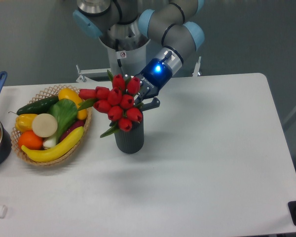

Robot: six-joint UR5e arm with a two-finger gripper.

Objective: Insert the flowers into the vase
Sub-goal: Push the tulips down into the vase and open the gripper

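one fixed camera looks down at a steep slant from above the near edge of the white tabletop, facing the robot's base at 12 o'clock. it stands at middle range: the tabletop fills most of the frame, cut off at 9 o'clock and along 6 o'clock. the vase sits a little toward 10 o'clock of centre, the basket at 9 o'clock. the arm's upper joints run out at 12 o'clock. grey floor shows at 3 o'clock.
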